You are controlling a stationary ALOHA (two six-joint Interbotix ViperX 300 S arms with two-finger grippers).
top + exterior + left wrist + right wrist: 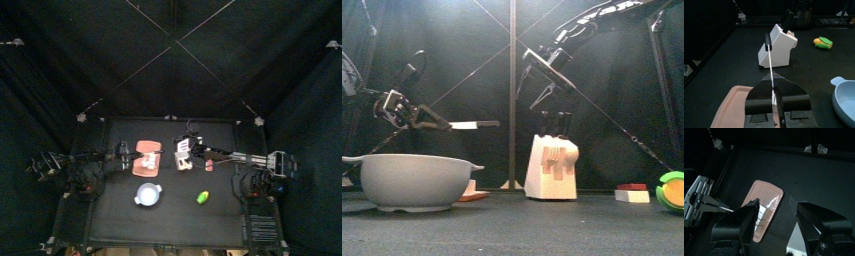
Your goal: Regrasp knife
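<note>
Knife (769, 57) first: it is pinched by its blade between the jaws of the left gripper (777, 102), held level above the table, with the black handle (767, 41) pointing away toward the knife block (776, 46). From the front the blade shows pale with the dark handle end (484, 124) stuck out toward the middle, well above the tabletop and short of the block.

Over the block hangs the right gripper (545, 92), jaws spread wide and holding nothing; its own camera looks down between two parted black fingers (741, 223) at the pink cutting board (765, 208) below and at the left arm's metal parts off to one side.

Other things lie round about. The white knife block (552, 167) stands upright near the table's centre with several dark handles sticking out of its top. A grey-blue bowl (416, 178) sits nearest the front edge on the left arm's side, and the pink board's (472, 194) corner peeps out just behind it. Off toward the right arm's side are a small red-and-white block (632, 192) and a green and yellow toy (671, 190), near each other. Between the knife's handle and the open jaws nothing stands but air; the block is just beneath.

The table (120, 205) is small, flat and black, ringed by a low frame with metal brackets at its corners. Black curtains (67, 60) close it in all around, with thin rods crossing overhead.
</note>
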